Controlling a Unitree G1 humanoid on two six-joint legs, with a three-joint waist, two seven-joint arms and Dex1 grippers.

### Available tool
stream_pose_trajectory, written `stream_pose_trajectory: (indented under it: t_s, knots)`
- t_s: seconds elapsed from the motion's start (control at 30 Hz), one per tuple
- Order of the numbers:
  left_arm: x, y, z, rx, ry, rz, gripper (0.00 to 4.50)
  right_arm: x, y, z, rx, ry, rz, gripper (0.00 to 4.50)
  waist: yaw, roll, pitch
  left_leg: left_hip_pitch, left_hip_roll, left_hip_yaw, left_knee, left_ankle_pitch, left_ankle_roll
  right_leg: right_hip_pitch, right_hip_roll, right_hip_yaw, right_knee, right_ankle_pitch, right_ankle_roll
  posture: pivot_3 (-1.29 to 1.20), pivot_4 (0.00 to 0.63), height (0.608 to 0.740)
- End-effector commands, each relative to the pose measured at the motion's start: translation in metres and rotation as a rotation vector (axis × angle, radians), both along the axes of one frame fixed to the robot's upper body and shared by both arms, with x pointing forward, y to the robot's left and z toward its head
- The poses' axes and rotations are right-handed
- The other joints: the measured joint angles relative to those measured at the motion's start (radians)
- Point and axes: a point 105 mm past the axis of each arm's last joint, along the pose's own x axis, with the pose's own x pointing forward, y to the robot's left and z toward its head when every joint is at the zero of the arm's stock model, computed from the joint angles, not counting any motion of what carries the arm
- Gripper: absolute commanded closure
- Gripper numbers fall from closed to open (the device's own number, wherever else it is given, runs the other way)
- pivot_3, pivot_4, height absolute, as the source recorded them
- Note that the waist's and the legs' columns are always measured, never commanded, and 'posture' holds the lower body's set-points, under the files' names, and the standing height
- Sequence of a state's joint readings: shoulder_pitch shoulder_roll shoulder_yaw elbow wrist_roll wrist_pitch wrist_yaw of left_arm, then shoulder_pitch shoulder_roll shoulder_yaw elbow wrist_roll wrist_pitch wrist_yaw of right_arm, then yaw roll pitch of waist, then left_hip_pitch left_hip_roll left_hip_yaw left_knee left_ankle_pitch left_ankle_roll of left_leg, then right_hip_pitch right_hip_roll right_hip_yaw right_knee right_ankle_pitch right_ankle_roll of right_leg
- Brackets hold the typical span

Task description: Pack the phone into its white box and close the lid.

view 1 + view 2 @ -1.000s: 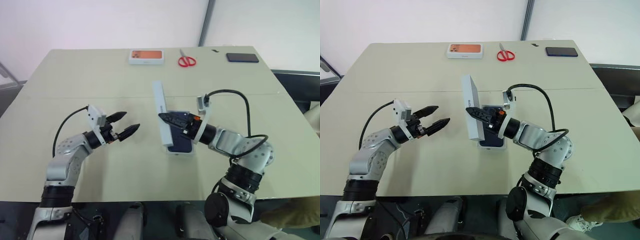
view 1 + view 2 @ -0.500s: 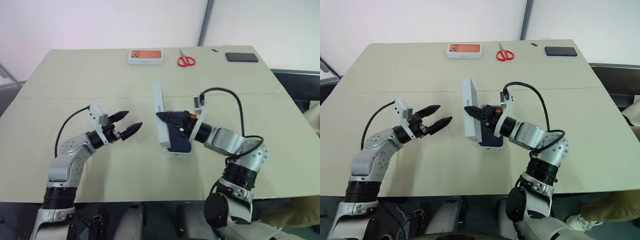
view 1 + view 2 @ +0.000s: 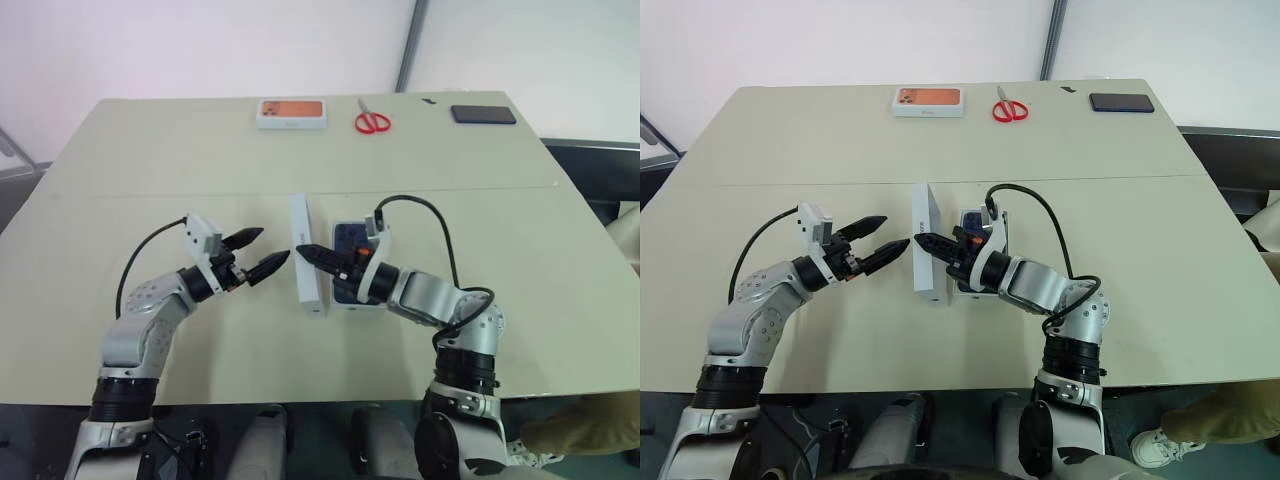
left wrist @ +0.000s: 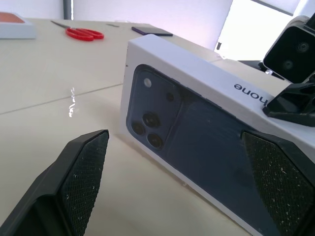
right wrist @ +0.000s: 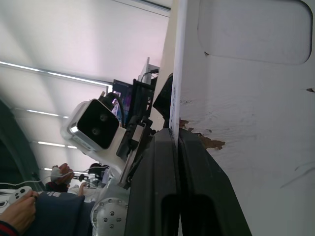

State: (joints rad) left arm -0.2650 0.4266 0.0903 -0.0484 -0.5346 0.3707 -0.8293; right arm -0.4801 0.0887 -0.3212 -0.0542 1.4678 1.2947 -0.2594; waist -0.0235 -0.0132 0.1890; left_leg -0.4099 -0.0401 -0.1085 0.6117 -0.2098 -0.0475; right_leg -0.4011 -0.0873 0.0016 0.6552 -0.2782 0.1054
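My right hand (image 3: 303,250) is clamped shut on one wall of the lid (image 3: 307,268), pinching the thin edge between its fingers, as the right wrist view shows with the lid's pale inside beside them. The lid stands on its long edge on the desk (image 3: 150,160), upright, its printed top facing my left hand (image 3: 262,252). That hand hangs just beside the lid with its fingers spread wide, touching nothing.

Just behind my right hand, on the side away from the lid, sits the white box (image 3: 345,299) with the phone (image 3: 349,240) lying in it, dark back up. So I judge the packing done: phone seated in its tray. What is left is the closing: the lid must be turned flat, brought over the box and pressed down. It is not yet over the tray.
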Motion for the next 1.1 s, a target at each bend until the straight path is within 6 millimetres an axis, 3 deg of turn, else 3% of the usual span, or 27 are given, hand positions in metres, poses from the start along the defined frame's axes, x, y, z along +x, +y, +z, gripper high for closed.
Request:
stream_pose_trajectory:
  t_s: [0.03, 0.27, 0.37, 0.47, 0.7, 0.83, 0.93, 1.0, 1.1]
  knots:
    - [-0.006, -0.006, 0.004, 0.009, -0.020, -0.037, 0.72, 0.001, -0.001, 0.006, 0.003, -0.033, -0.010, 4.50, 0.000, 0.000, 0.000, 0.000, 0.000, 0.000, 0.000, 0.000, 0.000, 0.000, 0.000, 0.000, 0.000, 0.000, 0.000, 0.00, 0.150, 0.740]
    - [-0.004, -0.018, -0.013, 0.014, 0.022, -0.049, 4.33, 0.006, -0.010, 0.005, -0.021, -0.062, -0.036, 4.50, 0.003, 0.000, 0.000, 0.000, 0.000, 0.000, 0.000, 0.000, 0.000, 0.001, 0.000, 0.000, -0.001, 0.000, 0.000, 0.00, 0.150, 0.740]
    - [0.001, -0.028, -0.013, 0.006, 0.015, -0.046, 4.42, 0.007, -0.013, 0.006, -0.002, -0.058, -0.041, 4.50, 0.004, 0.000, 0.000, 0.000, 0.000, 0.000, 0.000, 0.000, 0.000, 0.001, 0.000, 0.000, -0.002, 0.000, 0.000, 0.00, 0.150, 0.740]
    - [0.007, -0.040, -0.011, -0.019, 0.004, -0.054, 4.50, 0.008, -0.017, 0.005, -0.010, -0.066, -0.050, 3.64, 0.006, 0.000, 0.000, 0.000, 0.000, 0.000, 0.000, 0.000, 0.000, 0.001, 0.000, 0.000, -0.002, 0.000, 0.000, 0.00, 0.150, 0.740]
    - [0.013, -0.050, -0.005, -0.035, -0.021, -0.068, 4.50, 0.009, -0.036, 0.018, -0.177, -0.273, -0.086, 0.06, 0.004, 0.001, 0.001, 0.000, 0.000, 0.002, 0.000, 0.000, 0.000, 0.001, 0.000, 0.000, -0.003, 0.000, 0.000, 0.00, 0.150, 0.740]
    - [0.017, -0.054, -0.002, -0.040, -0.026, -0.071, 4.50, 0.015, -0.065, 0.021, -0.424, -0.497, -0.141, 0.06, 0.007, 0.001, 0.001, -0.001, -0.002, 0.003, 0.001, 0.000, 0.000, 0.002, 0.001, -0.002, -0.005, 0.000, 0.000, 0.00, 0.150, 0.740]
    - [0.021, -0.059, -0.002, -0.043, -0.027, -0.073, 4.50, 0.036, -0.108, 0.017, -0.750, -0.682, -0.272, 0.06, 0.010, 0.001, 0.001, -0.001, -0.002, 0.003, 0.001, 0.000, 0.000, 0.003, 0.001, -0.002, -0.006, 0.000, 0.000, 0.00, 0.150, 0.740]
    - [0.022, -0.061, -0.004, -0.034, -0.028, -0.079, 4.50, 0.045, -0.128, 0.019, -0.817, -0.719, -0.354, 0.06, 0.011, 0.000, 0.001, -0.001, -0.003, 0.003, 0.001, 0.000, 0.000, 0.003, 0.001, -0.002, -0.007, 0.000, 0.001, 0.00, 0.150, 0.740]
    - [0.021, -0.067, -0.005, -0.031, -0.025, -0.107, 4.50, 0.049, -0.138, 0.022, -0.915, -0.825, -0.383, 0.06, 0.007, 0.001, 0.001, -0.001, -0.002, 0.003, 0.001, 0.000, 0.000, 0.003, 0.001, -0.002, -0.007, 0.000, 0.000, 0.00, 0.150, 0.740]
